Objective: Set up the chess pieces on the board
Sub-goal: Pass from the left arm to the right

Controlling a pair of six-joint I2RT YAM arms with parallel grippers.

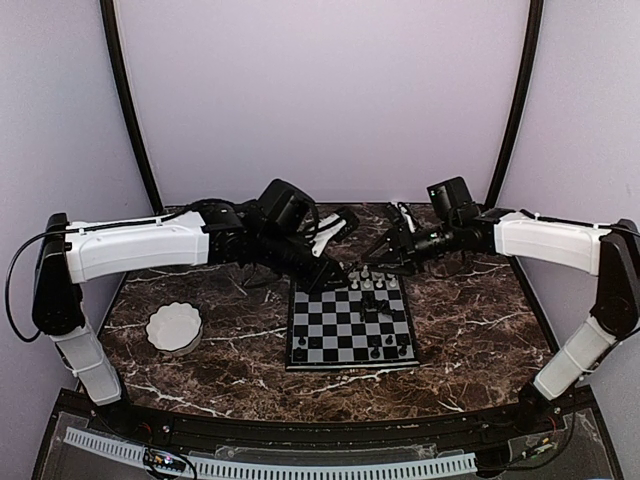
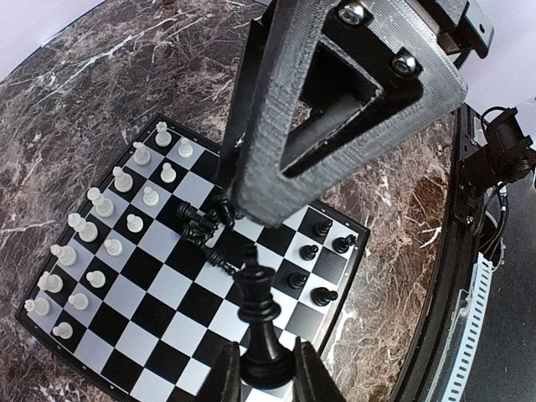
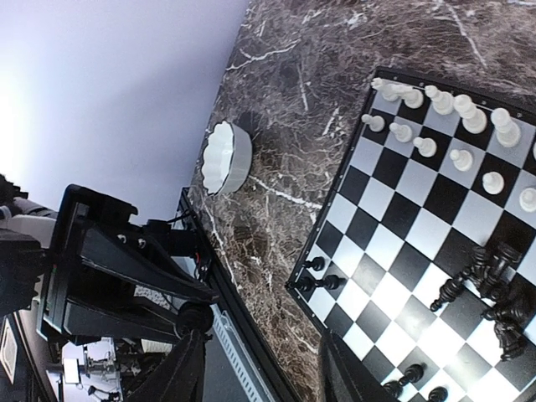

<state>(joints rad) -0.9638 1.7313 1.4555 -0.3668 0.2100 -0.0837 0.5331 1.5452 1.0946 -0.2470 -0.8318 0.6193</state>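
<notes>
Shows white chessmen [image 2: 92,226] ranked along one chessboard [image 1: 320,340] edge, black heap [image 2: 205,224] mid-board, few black chessmen [image 2: 322,295] standing opposite: roughly half done. Pinches tall black piece [image 2: 260,306] in left gripper [image 2: 266,368] over chessboard; holds right gripper [image 3: 260,368] wide, empty.

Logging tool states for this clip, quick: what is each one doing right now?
Left tool: closed on a black chess piece.
Right tool: open, holding nothing.
</notes>
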